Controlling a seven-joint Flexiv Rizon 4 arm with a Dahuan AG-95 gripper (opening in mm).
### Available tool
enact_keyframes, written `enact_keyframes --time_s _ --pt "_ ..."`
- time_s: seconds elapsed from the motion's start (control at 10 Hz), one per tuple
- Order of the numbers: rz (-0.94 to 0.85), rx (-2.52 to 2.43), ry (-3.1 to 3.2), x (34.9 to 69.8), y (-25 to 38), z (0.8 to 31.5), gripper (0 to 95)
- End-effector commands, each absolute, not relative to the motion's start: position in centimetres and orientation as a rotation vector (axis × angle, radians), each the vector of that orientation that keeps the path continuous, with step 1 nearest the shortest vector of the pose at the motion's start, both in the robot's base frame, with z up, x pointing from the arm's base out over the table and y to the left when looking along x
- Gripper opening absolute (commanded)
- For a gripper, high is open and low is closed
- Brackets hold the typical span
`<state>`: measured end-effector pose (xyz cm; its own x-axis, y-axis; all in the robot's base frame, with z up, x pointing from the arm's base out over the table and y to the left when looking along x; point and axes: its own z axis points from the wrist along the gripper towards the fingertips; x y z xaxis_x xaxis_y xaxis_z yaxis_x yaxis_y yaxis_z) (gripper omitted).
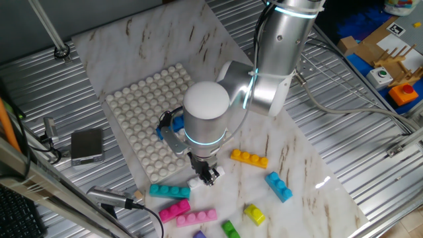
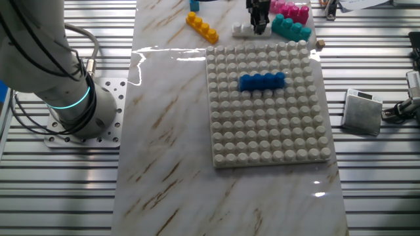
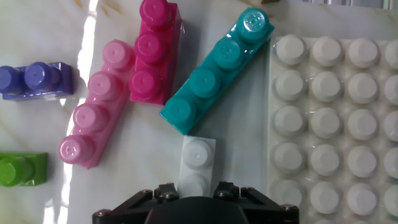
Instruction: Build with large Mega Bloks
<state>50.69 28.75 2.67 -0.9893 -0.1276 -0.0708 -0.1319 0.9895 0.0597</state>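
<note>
Gripper (image 3: 198, 190) is down over the white brick (image 3: 198, 163) beside the baseplate (image 3: 336, 118); can't tell if it's clamped. Looks like the pick step; next needs a firm grasp, then a lift toward the baseplate near the blue brick (image 2: 262, 81).

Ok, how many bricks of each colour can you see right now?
Dark blue: 1
Light blue: 1
Orange: 1
Teal: 1
Magenta: 1
Light pink: 1
Yellow: 1
Green: 1
Purple: 1
White: 1
Total: 10
</note>
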Motion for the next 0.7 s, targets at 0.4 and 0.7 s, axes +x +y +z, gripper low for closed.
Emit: enact_keyframes --time_s 0.4,0.7 --pt "0.077 -0.197 3.077 50.70 28.79 2.54 19.0" --pt "0.074 -0.196 3.084 50.61 28.74 2.88 0.0"
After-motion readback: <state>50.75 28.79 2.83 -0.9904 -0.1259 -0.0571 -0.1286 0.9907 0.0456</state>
